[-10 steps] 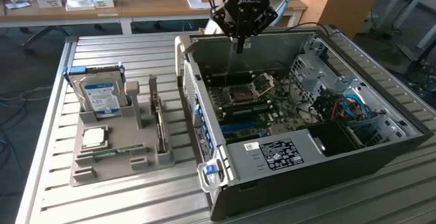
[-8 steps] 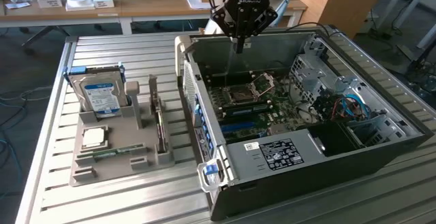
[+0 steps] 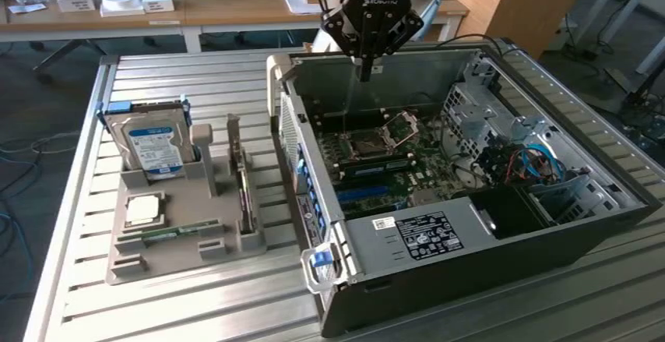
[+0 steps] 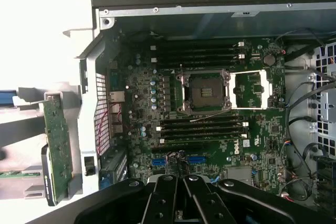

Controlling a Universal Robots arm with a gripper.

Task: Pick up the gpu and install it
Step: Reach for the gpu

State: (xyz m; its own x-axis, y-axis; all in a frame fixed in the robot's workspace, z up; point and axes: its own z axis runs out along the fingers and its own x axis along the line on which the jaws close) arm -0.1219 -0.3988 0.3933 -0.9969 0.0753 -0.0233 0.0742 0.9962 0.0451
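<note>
On the slatted metal table (image 3: 156, 311), the gpu (image 3: 241, 190) stands on edge in the grey holder (image 3: 135, 268), beside the open case (image 3: 499, 280). The hand (image 3: 366, 65), pressed together and empty, hangs over the motherboard (image 3: 416, 163); descending here could strike the bare socket (image 3: 369, 146).

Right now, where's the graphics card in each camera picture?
Exterior view: the graphics card stands on edge in the grey holder, at the exterior view's left of the computer case.
Wrist view: the graphics card stands outside the case beside its vented wall.
Shared landmark: the processor socket.
</note>
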